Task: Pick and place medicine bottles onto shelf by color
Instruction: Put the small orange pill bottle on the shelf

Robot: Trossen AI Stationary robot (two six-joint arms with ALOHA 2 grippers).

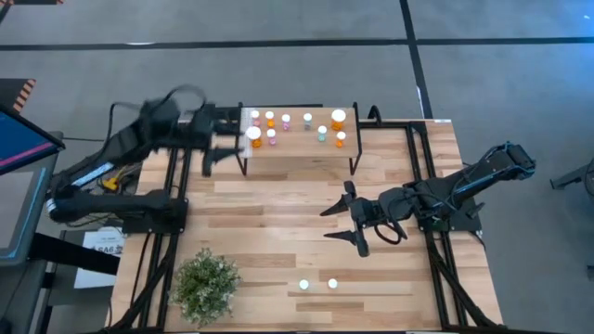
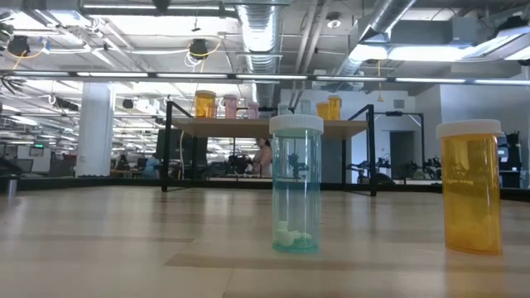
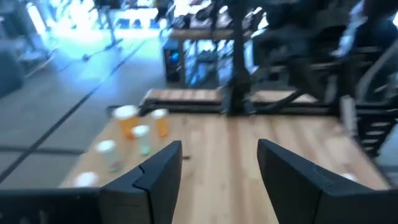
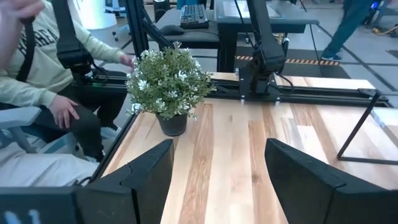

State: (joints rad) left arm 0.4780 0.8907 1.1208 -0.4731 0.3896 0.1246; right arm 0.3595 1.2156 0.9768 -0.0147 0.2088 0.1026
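The shelf [image 1: 299, 148] stands at the table's far middle and carries several white-capped medicine bottles, among them a large orange one [image 1: 253, 137] at its left end and another [image 1: 338, 118] at its right. A teal bottle [image 2: 296, 186] and an orange bottle [image 2: 472, 186] stand upright on the table near its front edge. My left gripper [image 1: 228, 135] hovers open just left of the shelf's left end, with nothing between its fingers [image 3: 155, 180]. My right gripper [image 1: 345, 223] waits open above the table's middle, also with nothing between its fingers.
A potted plant [image 1: 204, 283] stands at the table's near left corner. The shelf's thin black legs [image 1: 355, 153] rise from the table. A seated person [image 4: 43, 81] shows beyond the table's near edge. Bare tabletop [image 1: 278, 209] lies between shelf and front bottles.
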